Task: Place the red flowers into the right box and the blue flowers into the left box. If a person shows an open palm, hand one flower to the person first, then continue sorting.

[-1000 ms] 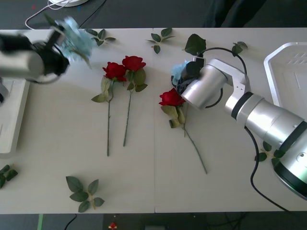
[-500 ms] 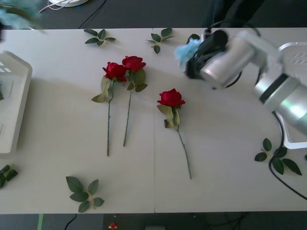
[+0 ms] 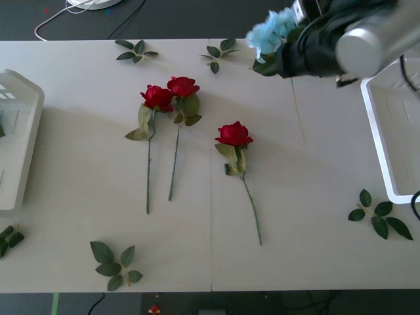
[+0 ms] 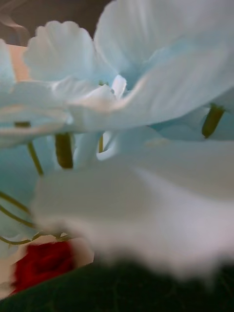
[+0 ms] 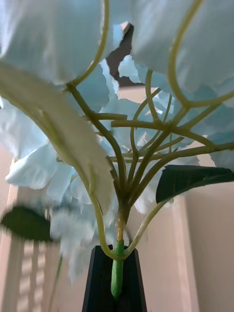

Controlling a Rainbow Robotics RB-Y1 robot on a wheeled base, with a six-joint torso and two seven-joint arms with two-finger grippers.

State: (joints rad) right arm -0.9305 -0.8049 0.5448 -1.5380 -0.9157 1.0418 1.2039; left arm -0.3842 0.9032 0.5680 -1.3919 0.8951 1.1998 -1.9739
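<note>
My right gripper [image 3: 286, 52] hangs over the table's far right part, shut on a pale blue flower [image 3: 269, 31] whose thin stem [image 3: 298, 108] dangles toward the table. In the right wrist view its petals [image 4: 126, 107] press close to the camera, with a red rose [image 4: 41, 263] behind them. My left gripper [image 5: 116, 287] is shut on the green stem of another blue flower [image 5: 122, 146]. Three red flowers lie on the table: two side by side [image 3: 157, 96] [image 3: 183, 86] and one in the middle [image 3: 234, 134]. The right box [image 3: 375, 125] and the left box [image 3: 26, 141] sit at the table's sides.
Loose green leaf sprigs lie at the back [image 3: 138, 49] [image 3: 220, 54], at the front left [image 3: 115, 262], by the left box [image 3: 8, 239] and in front of the right box [image 3: 377, 216]. A white cable [image 3: 62, 14] curls behind the table.
My right arm has lifted the blue flower off the table and swung it back and to the right. My left arm carried its blue flower out of the front view to the left.
</note>
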